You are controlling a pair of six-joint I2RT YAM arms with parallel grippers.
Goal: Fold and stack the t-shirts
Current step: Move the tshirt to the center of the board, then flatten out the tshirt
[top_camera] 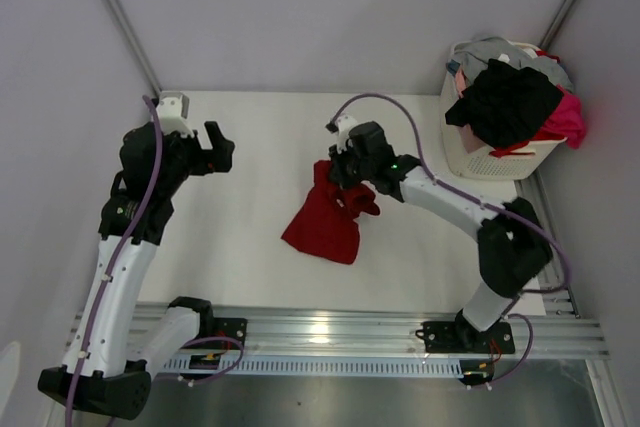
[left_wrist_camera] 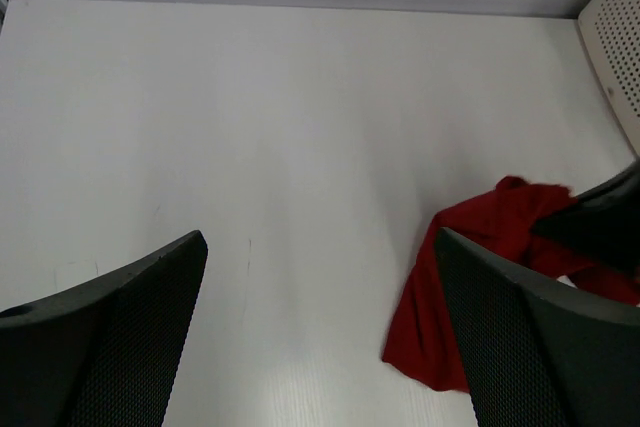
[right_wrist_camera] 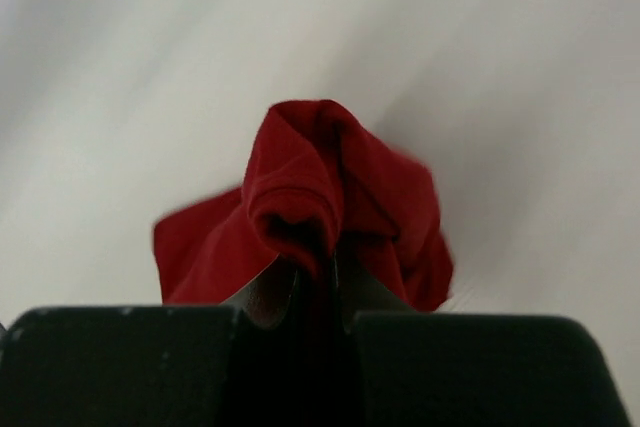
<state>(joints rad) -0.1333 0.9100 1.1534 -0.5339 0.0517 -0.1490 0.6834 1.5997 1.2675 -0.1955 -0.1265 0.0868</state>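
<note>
Closest to us, a metal rail (top_camera: 340, 332) runs along the near edge of the white table (top_camera: 250, 247), which is boxed in by pale grey walls (top_camera: 300, 17). We see our right gripper (top_camera: 345, 175) pinched tight on a bunched fold of the dark red t-shirt (top_camera: 325, 222), whose lower part (crumpled) lies mid-table. Our left gripper (top_camera: 218, 150) hangs with fingers wide apart, holding nothing, well apart from that shirt. At the far right corner a white basket (top_camera: 490, 159) holds black, pink and grey t-shirts (top_camera: 505, 102).
</note>
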